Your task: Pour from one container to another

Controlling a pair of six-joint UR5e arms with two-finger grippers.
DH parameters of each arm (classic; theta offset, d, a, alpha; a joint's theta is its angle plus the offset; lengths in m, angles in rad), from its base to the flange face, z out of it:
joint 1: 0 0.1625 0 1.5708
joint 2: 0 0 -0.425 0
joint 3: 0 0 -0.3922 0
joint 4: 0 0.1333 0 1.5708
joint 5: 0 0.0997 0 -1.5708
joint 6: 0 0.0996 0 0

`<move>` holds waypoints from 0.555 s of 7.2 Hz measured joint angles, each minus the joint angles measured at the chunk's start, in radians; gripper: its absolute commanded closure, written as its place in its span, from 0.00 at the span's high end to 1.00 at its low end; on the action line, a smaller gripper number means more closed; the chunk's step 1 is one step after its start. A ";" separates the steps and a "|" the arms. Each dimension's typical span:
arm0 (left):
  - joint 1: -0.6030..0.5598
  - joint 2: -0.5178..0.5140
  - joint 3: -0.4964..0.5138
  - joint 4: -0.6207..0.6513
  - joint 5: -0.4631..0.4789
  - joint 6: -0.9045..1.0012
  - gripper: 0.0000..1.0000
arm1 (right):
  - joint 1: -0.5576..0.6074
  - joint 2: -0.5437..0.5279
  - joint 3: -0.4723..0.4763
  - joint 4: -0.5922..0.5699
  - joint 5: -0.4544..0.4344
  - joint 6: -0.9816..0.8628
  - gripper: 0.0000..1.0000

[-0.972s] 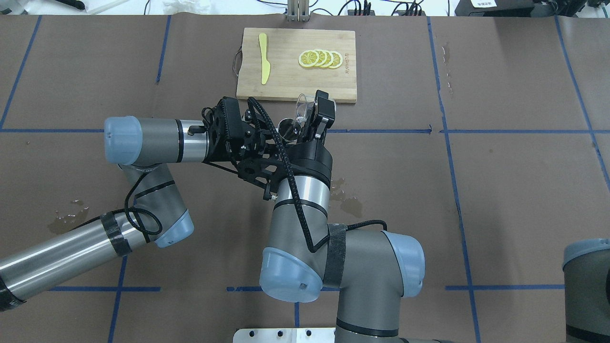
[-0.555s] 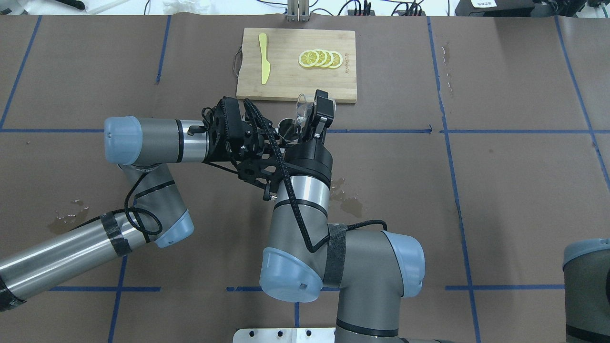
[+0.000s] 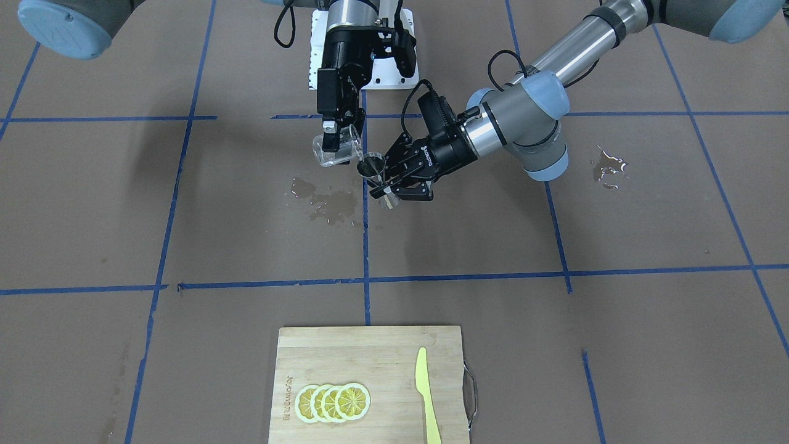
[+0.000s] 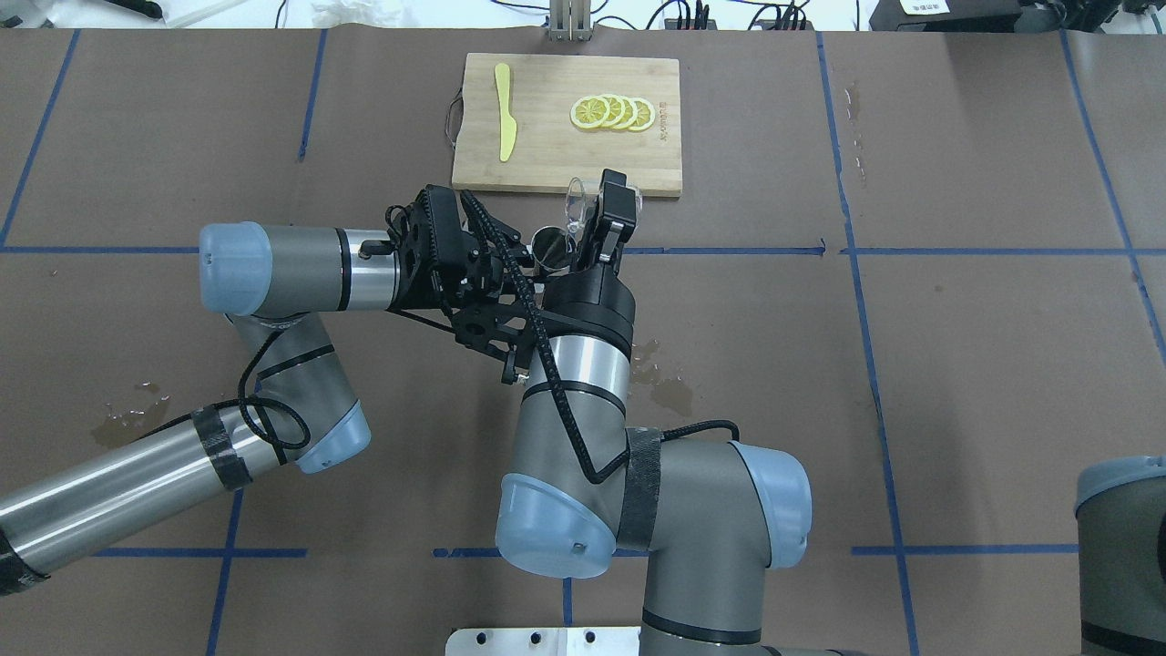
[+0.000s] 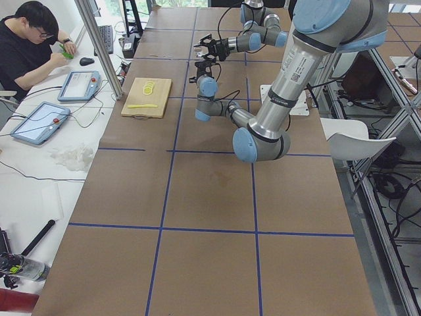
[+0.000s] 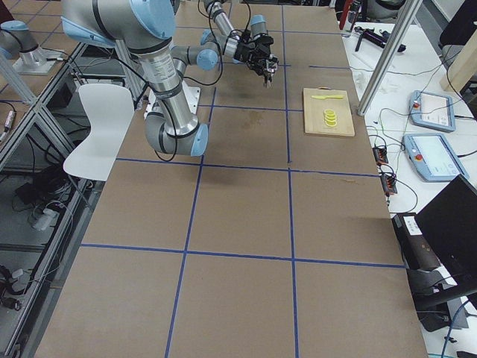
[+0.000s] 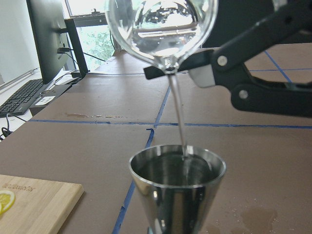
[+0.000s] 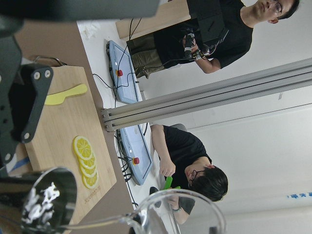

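Above the table (image 3: 616, 345) middle — beaker (image 7: 161, 29), tilted, clamped in right gripper (image 3: 338, 140); thin stream (image 7: 179, 122) falling into upright jigger (image 7: 178, 187) — jigger clamped in left gripper (image 3: 387, 185).

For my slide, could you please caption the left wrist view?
Tilted glass beaker pours a thin stream into the steel jigger below.

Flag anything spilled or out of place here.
Spilled liquid on the table: one puddle near the pour, a second puddle by the left arm's elbow. The stream from the beaker lands inside the jigger.
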 measured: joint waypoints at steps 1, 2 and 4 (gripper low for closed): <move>0.000 0.000 0.000 -0.001 0.000 0.000 0.00 | 0.000 0.007 0.003 0.008 0.001 0.010 0.00; 0.000 0.000 0.000 -0.003 0.000 0.000 0.00 | 0.001 0.009 0.006 0.032 0.008 0.040 0.00; 0.000 0.001 0.000 -0.008 0.000 0.000 0.00 | 0.004 0.003 0.019 0.102 0.050 0.172 0.00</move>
